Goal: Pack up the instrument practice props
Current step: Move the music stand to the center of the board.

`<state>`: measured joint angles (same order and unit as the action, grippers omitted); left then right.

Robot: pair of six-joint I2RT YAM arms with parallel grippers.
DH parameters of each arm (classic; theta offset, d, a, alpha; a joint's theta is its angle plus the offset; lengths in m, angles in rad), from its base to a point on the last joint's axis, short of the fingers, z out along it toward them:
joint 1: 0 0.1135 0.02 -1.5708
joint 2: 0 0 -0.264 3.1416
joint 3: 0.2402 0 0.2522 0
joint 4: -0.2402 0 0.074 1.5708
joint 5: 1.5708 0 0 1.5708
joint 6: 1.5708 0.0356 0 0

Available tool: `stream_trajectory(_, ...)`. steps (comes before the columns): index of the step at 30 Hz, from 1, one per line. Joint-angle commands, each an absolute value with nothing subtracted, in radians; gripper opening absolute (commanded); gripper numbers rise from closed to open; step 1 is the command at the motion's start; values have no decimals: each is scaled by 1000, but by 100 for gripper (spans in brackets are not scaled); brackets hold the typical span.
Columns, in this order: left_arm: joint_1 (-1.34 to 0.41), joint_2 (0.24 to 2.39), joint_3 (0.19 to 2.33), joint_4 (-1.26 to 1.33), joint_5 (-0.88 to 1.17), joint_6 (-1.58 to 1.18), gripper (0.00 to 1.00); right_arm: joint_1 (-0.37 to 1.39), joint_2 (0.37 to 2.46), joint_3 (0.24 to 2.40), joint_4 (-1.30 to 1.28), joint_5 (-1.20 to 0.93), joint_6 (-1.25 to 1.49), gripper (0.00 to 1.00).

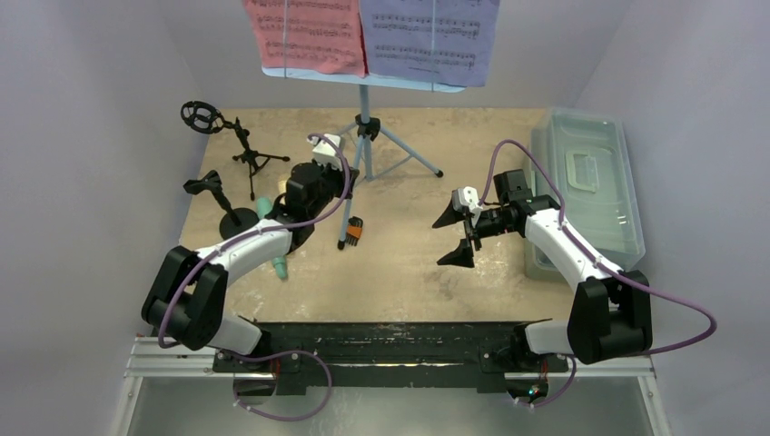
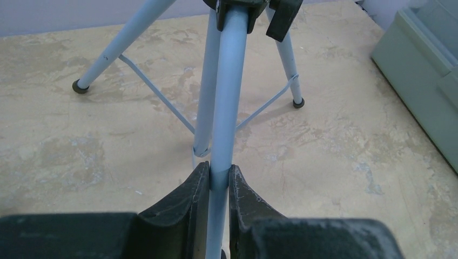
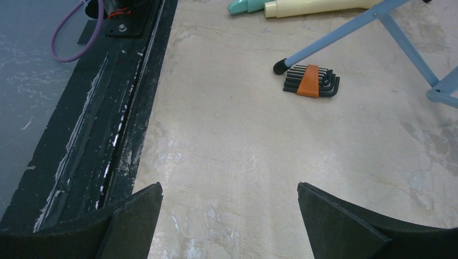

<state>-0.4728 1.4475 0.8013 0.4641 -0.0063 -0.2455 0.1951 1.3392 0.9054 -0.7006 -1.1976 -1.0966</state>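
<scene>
I clamp left gripper (image 2: 219, 181) on light-blue tubular tripod (image 2: 226, 97), apparently its leg, for folding; right gripper (image 3: 229, 213) gapes, unladen.

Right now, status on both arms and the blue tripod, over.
Left jaws shut on light-blue tripod leg. Right jaws open, empty. Hex key set lies by tripod's near foot.

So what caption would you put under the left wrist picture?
Left tool clamped on a leg of the light-blue tripod, standing on the beige table.
</scene>
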Motion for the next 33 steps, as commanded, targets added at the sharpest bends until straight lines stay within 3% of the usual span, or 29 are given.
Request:
stream_trajectory(1,-520,1428,747,441,20,-344,0,189,1329,950,-723,-1215,-1121,99)
stream_trajectory(7,-523,1425,757,419,11,-356,0,187,1328,950,-724,-1213,-1123,99)
stream_trajectory(15,-522,1379,776,363,7,-358,35,183,1330,951,-726,-1210,-1124,99)
stream_trajectory(24,-521,1287,757,275,-17,-377,59,171,1323,954,-737,-1203,-1134,99)
stream_trajectory(33,-519,1069,677,158,-84,-431,92,132,1302,959,-752,-1198,-1143,99)
